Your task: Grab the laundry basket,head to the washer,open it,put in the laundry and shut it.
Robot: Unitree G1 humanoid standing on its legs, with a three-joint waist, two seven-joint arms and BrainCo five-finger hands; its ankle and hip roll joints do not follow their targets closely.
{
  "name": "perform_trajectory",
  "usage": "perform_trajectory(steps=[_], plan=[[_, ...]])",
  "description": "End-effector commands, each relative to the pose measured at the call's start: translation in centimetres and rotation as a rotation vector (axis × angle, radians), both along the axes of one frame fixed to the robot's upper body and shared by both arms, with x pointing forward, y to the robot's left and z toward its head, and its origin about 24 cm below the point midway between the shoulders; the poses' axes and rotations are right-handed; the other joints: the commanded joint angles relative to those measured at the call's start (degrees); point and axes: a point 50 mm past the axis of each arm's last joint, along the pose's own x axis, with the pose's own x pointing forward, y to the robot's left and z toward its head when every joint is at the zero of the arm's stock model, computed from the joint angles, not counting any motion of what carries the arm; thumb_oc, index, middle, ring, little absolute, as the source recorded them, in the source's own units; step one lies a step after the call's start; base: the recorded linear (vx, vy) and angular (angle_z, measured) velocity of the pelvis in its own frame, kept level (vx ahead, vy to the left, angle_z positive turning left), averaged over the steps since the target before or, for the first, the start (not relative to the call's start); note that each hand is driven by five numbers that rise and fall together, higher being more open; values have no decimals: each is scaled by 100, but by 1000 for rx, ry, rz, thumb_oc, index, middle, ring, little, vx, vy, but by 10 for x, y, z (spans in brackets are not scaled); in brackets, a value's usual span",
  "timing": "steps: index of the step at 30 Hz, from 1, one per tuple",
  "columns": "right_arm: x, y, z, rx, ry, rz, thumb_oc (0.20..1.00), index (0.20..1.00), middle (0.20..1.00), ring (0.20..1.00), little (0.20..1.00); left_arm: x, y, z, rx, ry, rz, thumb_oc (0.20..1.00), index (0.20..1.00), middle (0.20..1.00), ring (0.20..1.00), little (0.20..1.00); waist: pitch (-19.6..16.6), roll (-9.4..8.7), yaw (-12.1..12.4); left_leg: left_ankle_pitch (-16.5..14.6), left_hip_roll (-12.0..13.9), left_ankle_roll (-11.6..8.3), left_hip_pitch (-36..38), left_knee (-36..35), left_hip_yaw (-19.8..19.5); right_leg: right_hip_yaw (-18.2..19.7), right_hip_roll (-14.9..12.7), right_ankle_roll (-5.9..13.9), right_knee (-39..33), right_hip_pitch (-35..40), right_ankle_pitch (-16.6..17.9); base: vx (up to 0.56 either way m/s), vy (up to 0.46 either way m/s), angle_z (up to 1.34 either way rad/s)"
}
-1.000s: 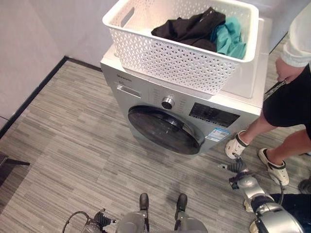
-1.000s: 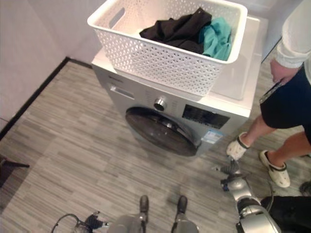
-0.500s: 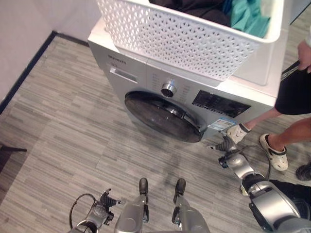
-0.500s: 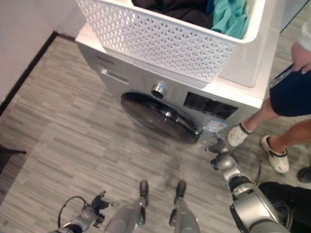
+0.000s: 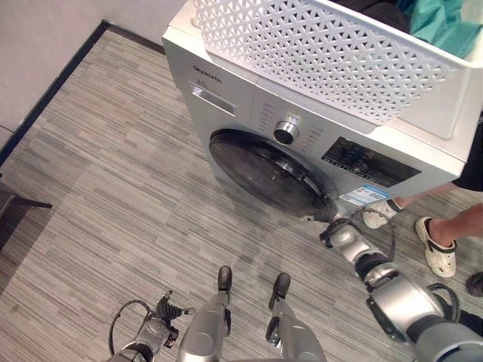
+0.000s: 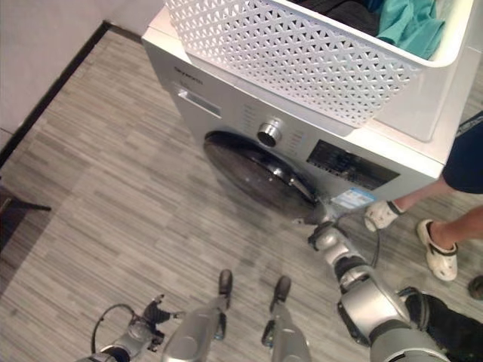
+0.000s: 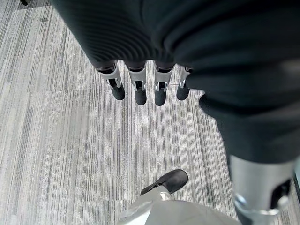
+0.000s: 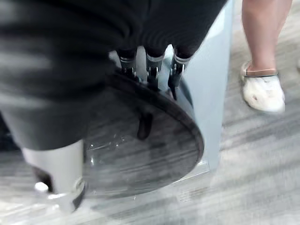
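Washer door: dark, round, low on the front of the washer, facing near and a little left. Looks shut or barely ajar; cannot tell which.

At near left, left hand low over the striped floor, well apart from the machine. Holds nothing; fingers hang straight and loose in a row, as seen in the left wrist view. Idle, by the look of it.

At far centre, laundry basket, white and perforated, sits on top of the washer, overhanging the front a little. Carries the laundry, a teal piece beside a dark one, so not yet loaded. Below the basket, a round dial on the control panel, just above the door.

To the right, right hand reaches low and forward and meets the door's rim at its near-right edge. Seen from the right wrist view, lies across that rim from the outside. Cannot tell whether it has a hold on the edge or merely rests against it.

So: door directly ahead of and left of the right hand, touching it; right arm plainly the nearer one. Judging by where the hand lands, probably opens from this right edge and swings out towards near left.

At far right, a person's foot in a pale shoe, near the washer's right corner and just beyond the right arm. Worth minding on the swing.
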Motion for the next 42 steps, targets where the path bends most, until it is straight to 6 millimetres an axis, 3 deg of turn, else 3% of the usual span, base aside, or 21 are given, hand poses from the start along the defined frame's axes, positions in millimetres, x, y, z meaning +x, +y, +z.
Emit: perform_trajectory(steps=[1, 2, 4, 9, 15, 16, 19, 22, 27, 29, 32, 33, 34, 37, 39, 40, 42], plan=[[-25, 74, -29, 97, 165, 302, 1000, 1000, 1000, 1000, 1000, -11, 13, -2, 54, 51, -12, 1000, 1000, 1000, 1000, 1000, -248, -134, 212, 336, -33, -244, -215, -291, -732, 8, -316, 419, 37, 145, -80, 48, -83, 4], [-32, 92, -31, 124, 179, 373, 1000, 1000, 1000, 1000, 1000, -11, 15, -2, 53, 51, -6, 1000, 1000, 1000, 1000, 1000, -242, -148, 252, 325, -20, -254, -148, -291, -760, -37, -297, 404, 60, 228, -135, 32, -76, 12], [-35, 98, -33, 137, 185, 400, 1000, 1000, 1000, 1000, 1000, -12, 17, -1, 55, 51, 0, 1000, 1000, 1000, 1000, 1000, -264, -160, 258, 336, -19, -256, -147, -291, -785, -70, -296, 396, 67, 252, -151, 12, -41, 20], [-74, 163, -34, 251, 239, 695, 1000, 1000, 1000, 1000, 1000, -16, 36, 6, 54, -13, 66, 1000, 1000, 1000, 1000, 1000, -310, -272, 549, 333, 27, -322, 105, -291, -1058, -388, -193, 302, 182, 657, -456, 10, -105, 22], [-78, 157, -39, 261, 234, 662, 1000, 1000, 1000, 1000, 1000, 11, 46, 33, 46, -236, 66, 1000, 1000, 1000, 1000, 1000, -330, -244, 716, 418, -2, -349, 54, -291, -1247, -612, -176, 302, 134, 772, -479, -19, -61, 30], [-79, 149, -42, 263, 233, 627, 1000, 1000, 1000, 1000, 1000, 29, 50, 59, 51, -386, 25, 1000, 1000, 1000, 1000, 1000, -297, -205, 818, 442, -6, -386, 47, -291, -1328, -709, -175, 304, 116, 822, -510, -31, -59, 28], [-78, 134, -45, 273, 224, 565, 1000, 1000, 1000, 1000, 1000, 53, 62, 106, 104, -603, -36, 1000, 1000, 1000, 1000, 1000, -294, -162, 892, 499, -8, -464, -38, -291, -1441, -855, -155, 309, 91, 861, -544, -27, -55, 22], [-82, 118, -56, 277, 259, 492, 1000, 1000, 1000, 1000, 1000, 68, 60, 124, 23, -692, -27, 1000, 1000, 1000, 1000, 1000, -354, -152, 793, 464, -2, -450, -47, -291, -1451, -854, -153, 323, 65, 869, -525, 0, 12, 38], [-93, 82, -71, 298, 301, 345, 1000, 1000, 1000, 1000, 1000, 90, 36, 126, -152, -684, -51, 1000, 1000, 1000, 1000, 1000, -398, -175, 432, 372, 4, -322, 19, -291, -1222, -560, -155, 356, 118, 730, -462, -7, 86, -11], [-95, 74, -73, 301, 304, 309, 1000, 1000, 1000, 1000, 1000, 97, 29, 125, -146, -672, -77, 1000, 1000, 1000, 1000, 1000, -393, -190, 329, 347, 9, -297, 27, -291, -1143, -483, -160, 365, 147, 672, -448, -18, 85, -53], [-106, 36, -82, 267, 319, 186, 1000, 1000, 1000, 1000, 1000, 115, 15, 107, -84, -557, -97, 1000, 1000, 1000, 1000, 1000, -332, -321, -135, 226, 27, -233, 81, -291, -742, -71, -149, 402, 171, 444, -342, -31, 146, -50], [-106, 35, -81, 266, 318, 185, 1000, 1000, 1000, 1000, 1000, 115, 14, 107, -85, -558, -98, 1000, 1000, 1000, 1000, 1000, -340, -321, -131, 240, 24, -231, 59, -291, -740, -69, -152, 403, 169, 423, -328, -21, 110, -71], [-113, 17, -86, 263, 326, 112, 1000, 1000, 1000, 1000, 1000, 118, 21, 97, -31, -486, -41, 1000, 1000, 1000, 1000, 1000, -318, -395, -358, 213, 32, -218, 39, -291, -578, 76, -141, 415, 159, 311, -260, -15, 101, -104], [-122, -15, -88, 234, 320, 1, 1000, 1000, 1000, 1000, 1000, 131, 41, 107, 128, -425, -29, 1000, 1000, 1000, 1000, 1000, -243, -527, -692, 180, 61, -212, -58, -291, -347, 289, -135, 453, 147, 86, -132, -42, 96, -61], [-130, -37, -89, 199, 322, -63, 1000, 1000, 1000, 1000, 1000, 143, 61, 126, 264, -416, -58, 1000, 1000, 1000, 1000, 1000, -180, -637, -896, 167, 83, -219, -137, -291, -224, 384, -137, 495, 122, -47, -28, -37, 63, -48], [-135, -53, -91, 180, 328, -129, 1000, 1000, 1000, 1000, 1000, 148, 83, 143, 378, -392, -55, 1000, 1000, 1000, 1000, 1000, -114, -726, -1059, 162, 110, -226, -199, -291, -120, 503, -120, 536, 106, -174, 81, -34, 66, -51], [-139, -64, -92, 168, 331, -182, 1000, 1000, 1000, 1000, 1000, 151, 106, 165, 514, -373, -71, 1000, 1000, 1000, 1000, 1000, -70, -822, -1202, 162, 156, -228, -257, -291, 7, 602, -109, 594, 86, -298, 189, -24, 68, -36]])
